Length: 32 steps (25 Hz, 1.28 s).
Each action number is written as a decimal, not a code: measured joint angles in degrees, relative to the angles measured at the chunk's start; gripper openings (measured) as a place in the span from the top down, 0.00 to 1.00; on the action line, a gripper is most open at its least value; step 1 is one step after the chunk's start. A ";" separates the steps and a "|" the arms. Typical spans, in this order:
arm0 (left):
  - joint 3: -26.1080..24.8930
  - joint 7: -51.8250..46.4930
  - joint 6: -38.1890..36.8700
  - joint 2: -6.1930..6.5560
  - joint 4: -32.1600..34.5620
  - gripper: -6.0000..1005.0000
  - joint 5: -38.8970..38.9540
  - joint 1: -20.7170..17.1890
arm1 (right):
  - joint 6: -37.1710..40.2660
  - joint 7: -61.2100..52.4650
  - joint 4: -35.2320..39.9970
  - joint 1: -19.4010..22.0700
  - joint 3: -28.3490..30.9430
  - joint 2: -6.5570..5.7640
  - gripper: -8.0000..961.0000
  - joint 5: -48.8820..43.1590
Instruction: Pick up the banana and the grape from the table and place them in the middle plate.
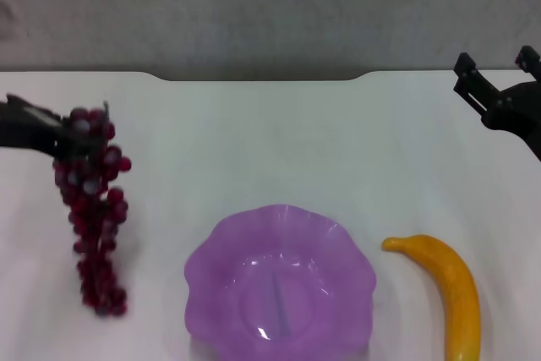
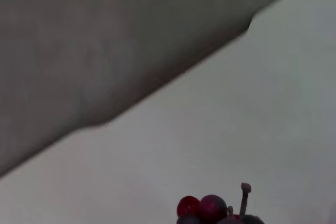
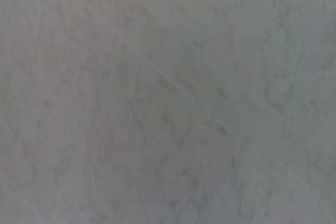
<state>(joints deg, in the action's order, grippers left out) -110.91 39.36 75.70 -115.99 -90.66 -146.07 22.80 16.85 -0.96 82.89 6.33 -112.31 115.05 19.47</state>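
A long bunch of dark red-purple grapes (image 1: pixel 95 209) hangs in the air at the left, its top held by my left gripper (image 1: pixel 61 135), which is shut on it. The left wrist view catches only the top grapes (image 2: pixel 212 209) and the stem. The translucent purple plate (image 1: pixel 338 238) with a wavy rim sits at the front centre of the white table (image 1: pixel 270 141). To the right of the plate lies the yellow-orange banana (image 1: pixel 448 289). My right gripper (image 1: pixel 497 69) stays open at the far right, well behind the banana.
The table's far edge has a shallow notch (image 1: pixel 262 79), with grey floor beyond it. The right wrist view shows only a grey mottled surface.
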 joint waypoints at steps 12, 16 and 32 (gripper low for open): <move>-13.52 5.36 12.32 0.13 -11.11 0.64 18.68 0.03 | 0.00 0.06 -0.01 0.00 -0.08 -0.01 0.11 0.03; -13.87 5.26 16.17 0.15 -14.81 0.64 23.53 0.77 | 0.00 0.08 0.00 -0.01 -0.14 -0.04 0.11 0.04; -12.35 0.14 23.64 -0.15 -21.08 0.65 34.13 1.73 | 0.25 0.09 0.08 -0.18 -0.27 -0.10 0.11 -0.05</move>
<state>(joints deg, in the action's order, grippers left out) -123.26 39.49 99.35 -116.13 -111.74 -111.93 24.53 17.11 -0.88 82.96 6.15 -112.59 114.96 19.42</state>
